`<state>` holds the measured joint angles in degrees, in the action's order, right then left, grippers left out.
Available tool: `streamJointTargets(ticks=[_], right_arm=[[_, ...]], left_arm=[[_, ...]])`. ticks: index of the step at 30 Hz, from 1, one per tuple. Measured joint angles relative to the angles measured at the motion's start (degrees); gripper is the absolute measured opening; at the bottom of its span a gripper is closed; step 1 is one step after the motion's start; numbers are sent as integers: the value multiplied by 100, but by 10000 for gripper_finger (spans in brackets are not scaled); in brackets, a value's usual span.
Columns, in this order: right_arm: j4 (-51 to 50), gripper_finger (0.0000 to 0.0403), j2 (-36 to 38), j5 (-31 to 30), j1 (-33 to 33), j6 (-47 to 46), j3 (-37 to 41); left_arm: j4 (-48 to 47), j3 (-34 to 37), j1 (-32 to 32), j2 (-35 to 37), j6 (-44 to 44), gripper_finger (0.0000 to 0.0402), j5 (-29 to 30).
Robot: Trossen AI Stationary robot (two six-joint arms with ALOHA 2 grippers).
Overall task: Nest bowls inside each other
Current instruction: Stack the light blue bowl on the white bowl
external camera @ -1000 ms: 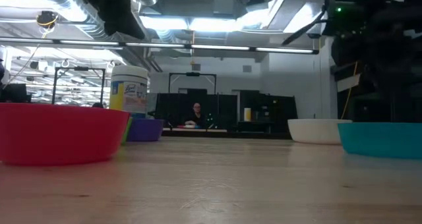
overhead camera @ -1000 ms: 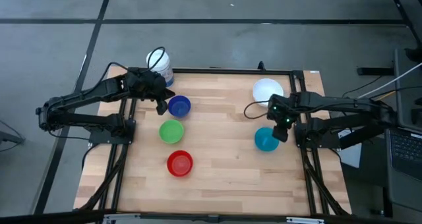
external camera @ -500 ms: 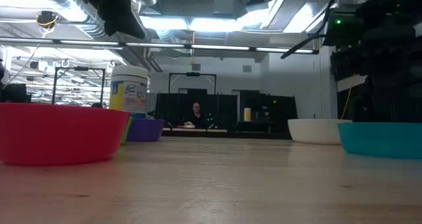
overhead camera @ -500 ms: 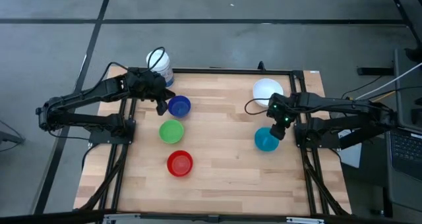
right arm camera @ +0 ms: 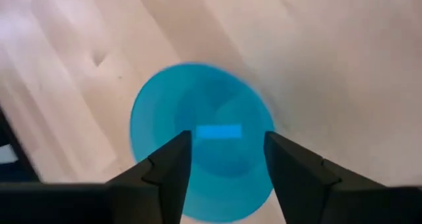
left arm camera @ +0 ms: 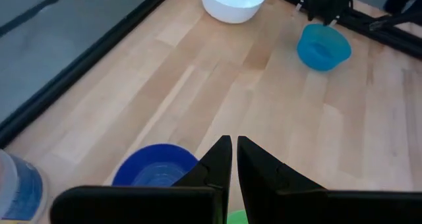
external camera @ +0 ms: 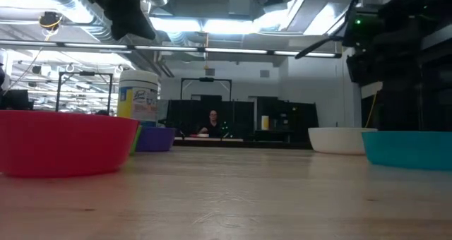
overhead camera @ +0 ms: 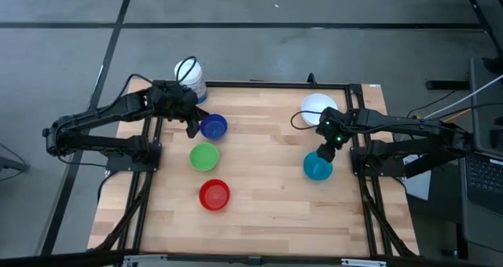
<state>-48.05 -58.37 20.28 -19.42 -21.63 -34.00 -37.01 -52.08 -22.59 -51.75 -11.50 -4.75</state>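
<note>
Hanging over the teal bowl [overhead camera: 317, 166], the right claw [overhead camera: 331, 144] is spreading its two fingers wide, gripping nothing; in the right wrist view the teal bowl [right arm camera: 201, 158] is sitting on the wooden tabletop [overhead camera: 267, 181] directly beyond the gap between those fingers. The white bowl [overhead camera: 317, 107] is resting near the far right corner, just beyond the right arm. Across the tabletop, the left claw [overhead camera: 191, 126] is hovering beside the dark blue bowl [overhead camera: 214, 126] with its fingers pressed together and empty. The green bowl [overhead camera: 204, 156] is lying just in front of the dark blue one, and the red bowl [overhead camera: 214, 195] is lying nearer the front edge. None of the bowls is sitting inside another.
</note>
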Motion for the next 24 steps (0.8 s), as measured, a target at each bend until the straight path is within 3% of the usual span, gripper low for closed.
streamJointTargets(ticks=[10,24], right_arm=[[213,196,-7,-379,-7,88,111],[530,191,-510,-287,13,-346,365]], left_arm=[[3,-1,-2,0,-147,20,16],[3,-1,-2,0,-12,20,19]])
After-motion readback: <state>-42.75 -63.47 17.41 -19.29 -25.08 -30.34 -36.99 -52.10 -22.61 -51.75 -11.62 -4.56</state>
